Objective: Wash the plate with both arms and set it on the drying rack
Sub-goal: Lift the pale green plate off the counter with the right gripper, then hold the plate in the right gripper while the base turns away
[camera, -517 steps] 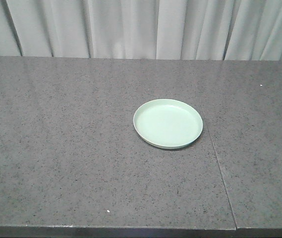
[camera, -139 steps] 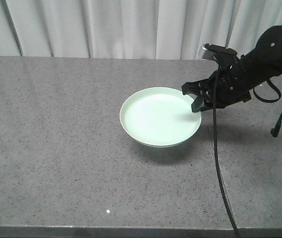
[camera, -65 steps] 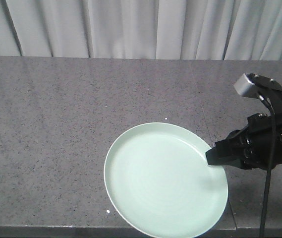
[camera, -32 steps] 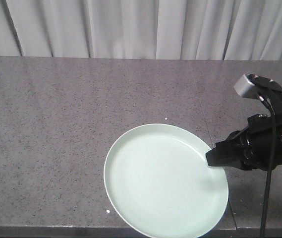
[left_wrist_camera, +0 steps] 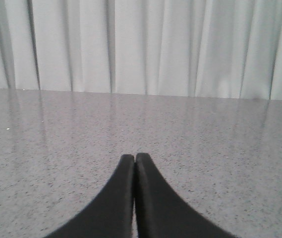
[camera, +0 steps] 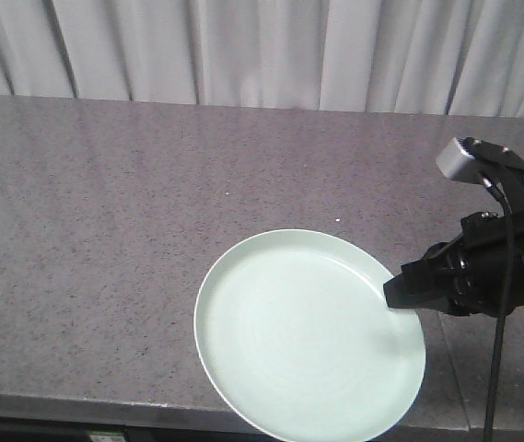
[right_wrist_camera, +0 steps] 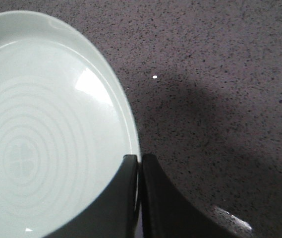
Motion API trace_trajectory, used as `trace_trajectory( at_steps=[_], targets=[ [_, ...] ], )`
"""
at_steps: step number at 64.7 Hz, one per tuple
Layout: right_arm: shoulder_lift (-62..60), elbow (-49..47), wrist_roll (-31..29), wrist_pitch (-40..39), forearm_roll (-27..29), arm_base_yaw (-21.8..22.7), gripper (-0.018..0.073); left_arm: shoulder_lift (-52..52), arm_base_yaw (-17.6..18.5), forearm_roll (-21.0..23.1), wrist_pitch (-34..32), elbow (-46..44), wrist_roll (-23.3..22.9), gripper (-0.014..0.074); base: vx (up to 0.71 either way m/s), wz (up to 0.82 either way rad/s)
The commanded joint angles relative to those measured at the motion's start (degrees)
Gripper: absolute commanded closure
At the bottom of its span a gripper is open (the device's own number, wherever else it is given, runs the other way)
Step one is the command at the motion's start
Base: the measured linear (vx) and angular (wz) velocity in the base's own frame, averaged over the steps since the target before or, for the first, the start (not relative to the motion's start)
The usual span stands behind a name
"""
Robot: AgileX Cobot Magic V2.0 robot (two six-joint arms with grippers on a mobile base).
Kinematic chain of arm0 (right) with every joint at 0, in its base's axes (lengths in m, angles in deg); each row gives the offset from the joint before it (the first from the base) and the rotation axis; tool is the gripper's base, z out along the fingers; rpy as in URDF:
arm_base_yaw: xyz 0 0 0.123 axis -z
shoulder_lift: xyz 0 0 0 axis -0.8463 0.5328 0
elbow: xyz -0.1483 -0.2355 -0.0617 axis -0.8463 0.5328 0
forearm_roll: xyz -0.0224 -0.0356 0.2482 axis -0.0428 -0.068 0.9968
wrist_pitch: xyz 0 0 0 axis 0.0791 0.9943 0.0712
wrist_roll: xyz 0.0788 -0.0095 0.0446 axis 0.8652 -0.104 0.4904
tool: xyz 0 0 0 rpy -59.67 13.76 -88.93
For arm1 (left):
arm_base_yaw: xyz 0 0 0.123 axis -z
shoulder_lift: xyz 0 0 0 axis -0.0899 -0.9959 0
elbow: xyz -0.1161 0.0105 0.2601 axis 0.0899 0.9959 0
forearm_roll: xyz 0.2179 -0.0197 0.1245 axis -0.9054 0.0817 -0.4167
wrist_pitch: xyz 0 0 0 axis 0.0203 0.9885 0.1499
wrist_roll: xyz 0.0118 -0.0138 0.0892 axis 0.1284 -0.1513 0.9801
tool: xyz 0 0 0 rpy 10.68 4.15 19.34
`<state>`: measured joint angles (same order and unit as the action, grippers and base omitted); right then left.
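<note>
Plate in grasp, I judge: the right hand (camera: pixel 398 293) is clamped on the plate (camera: pixel 303 336) at its 3 o'clock rim. The left hand (left_wrist_camera: pixel 134 161) is pressed together, empty. Next: a steady carry to washing.

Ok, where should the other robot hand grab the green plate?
Probably on the plate's thin upturned rim at its left edge, coming in from the left. The right gripper pinches the right rim, and the flat middle gives nothing to pinch. The left gripper's jaws are shut, so they must open first.
</note>
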<state>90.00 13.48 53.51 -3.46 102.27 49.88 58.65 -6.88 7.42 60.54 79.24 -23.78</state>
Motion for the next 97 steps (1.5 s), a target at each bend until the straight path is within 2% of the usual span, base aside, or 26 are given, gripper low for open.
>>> trace_trajectory(
  at_steps=[1,97],
  targets=[
    [-1.5,-1.4,-0.6,-1.0,2.7,0.1,0.0567,0.9,0.3,0.5,-4.2,-1.5,-0.2,0.0603,-0.03,0.27],
    [-1.5,-1.4,-0.6,-1.0,2.7,0.1,0.0567,0.9,0.3,0.5,-4.2,-1.5,-0.2,0.0603,-0.07,0.42]
  ],
)
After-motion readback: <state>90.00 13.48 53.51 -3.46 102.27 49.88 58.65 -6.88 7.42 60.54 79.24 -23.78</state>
